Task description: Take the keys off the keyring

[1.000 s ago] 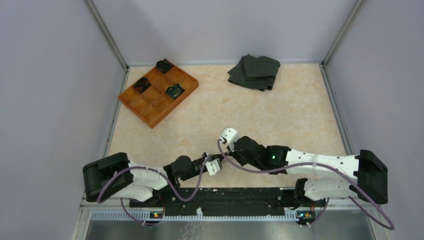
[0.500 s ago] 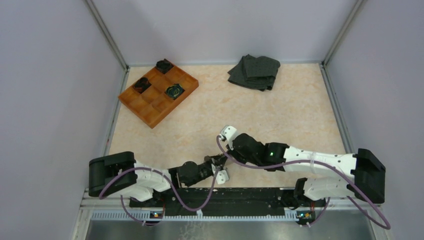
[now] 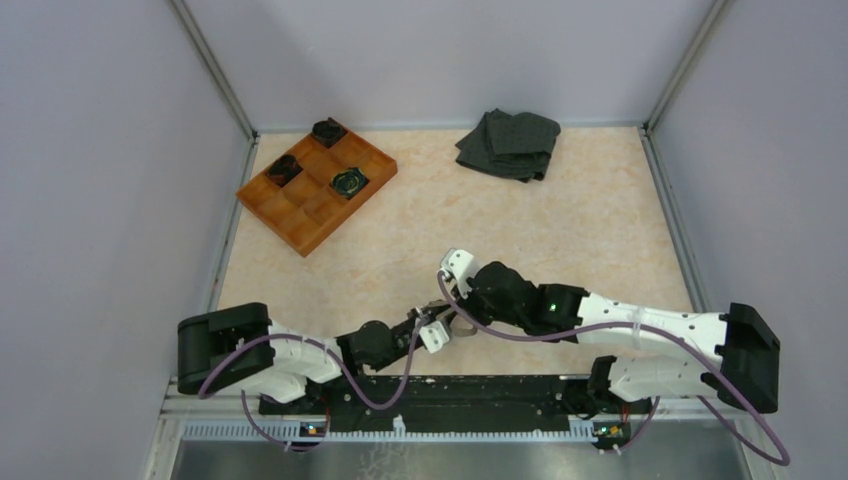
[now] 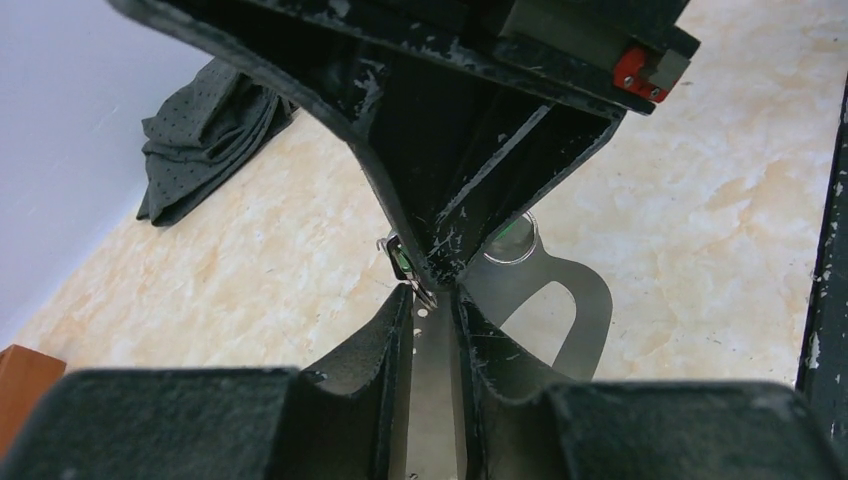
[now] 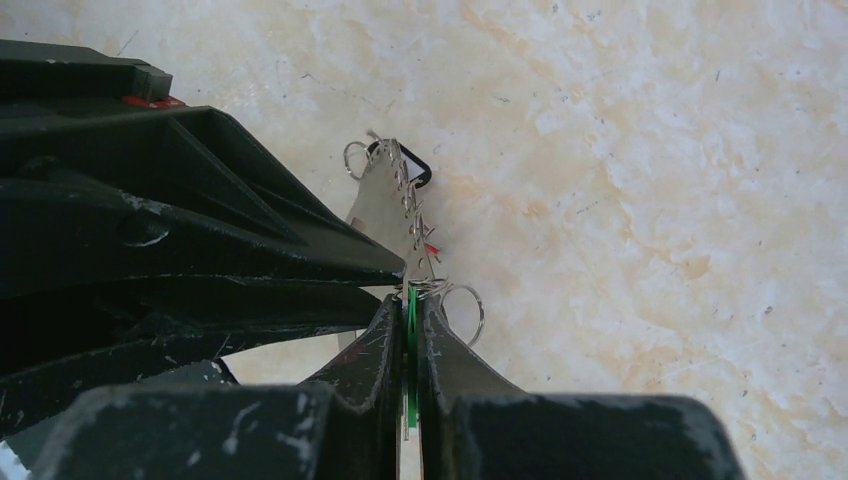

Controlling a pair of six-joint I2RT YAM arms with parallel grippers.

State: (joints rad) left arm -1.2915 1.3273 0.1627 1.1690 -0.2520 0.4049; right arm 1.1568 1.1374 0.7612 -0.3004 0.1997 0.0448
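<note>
keys [image 5: 395, 205] and keyring [image 5: 462, 312]: found near the middle of the worktop's [image 3: 560, 220] near edge. left fingers [image 4: 385, 345] are set slightly apart, a flat grey piece showing through the gap. right fingers [image 5: 385, 340] are closed on a thin green piece [image 5: 411, 340] beside the keyring.

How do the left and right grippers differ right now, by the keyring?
The left gripper stands slightly open, a flat grey metal piece showing through the gap; the right gripper is pinched shut on a thin green piece. The left gripper reaches in from the left, the right gripper from the right. Both meet tip to tip at the keyring.
</note>
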